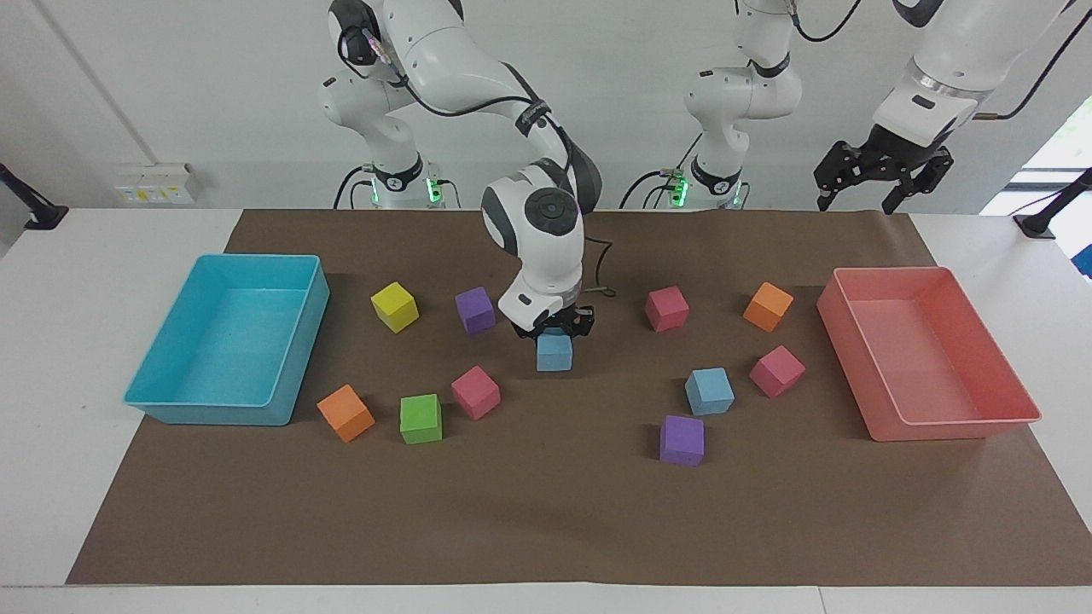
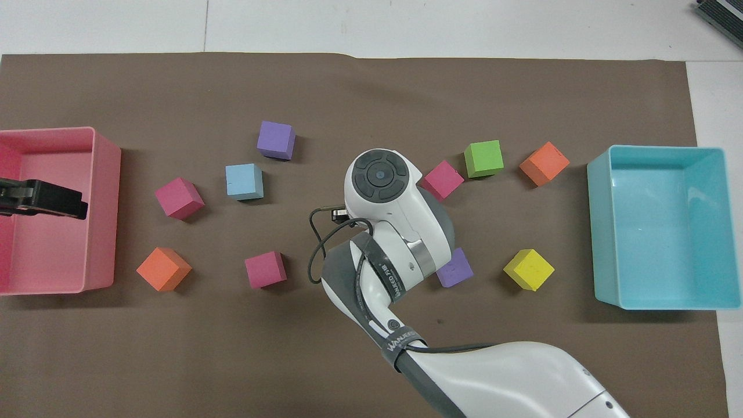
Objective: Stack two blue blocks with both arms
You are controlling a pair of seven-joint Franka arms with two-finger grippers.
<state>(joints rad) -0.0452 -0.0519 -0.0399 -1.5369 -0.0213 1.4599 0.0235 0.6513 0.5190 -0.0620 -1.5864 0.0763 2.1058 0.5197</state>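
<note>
One blue block (image 1: 554,351) hangs just above the brown mat at the table's middle, with my right gripper (image 1: 554,329) shut on it from above. In the overhead view the right arm's wrist (image 2: 380,177) hides both that block and the gripper. The other blue block (image 1: 710,390) (image 2: 244,181) rests on the mat toward the left arm's end, between a pink cube and a purple cube. My left gripper (image 1: 879,175) (image 2: 43,198) waits high up and open, with nothing in it, over the pink tray.
A turquoise tray (image 1: 230,341) stands at the right arm's end and a pink tray (image 1: 930,358) at the left arm's end. Yellow (image 1: 394,306), purple (image 1: 475,309), pink (image 1: 475,391), green (image 1: 421,418) and orange (image 1: 345,413) cubes lie scattered, with several more near the resting blue block.
</note>
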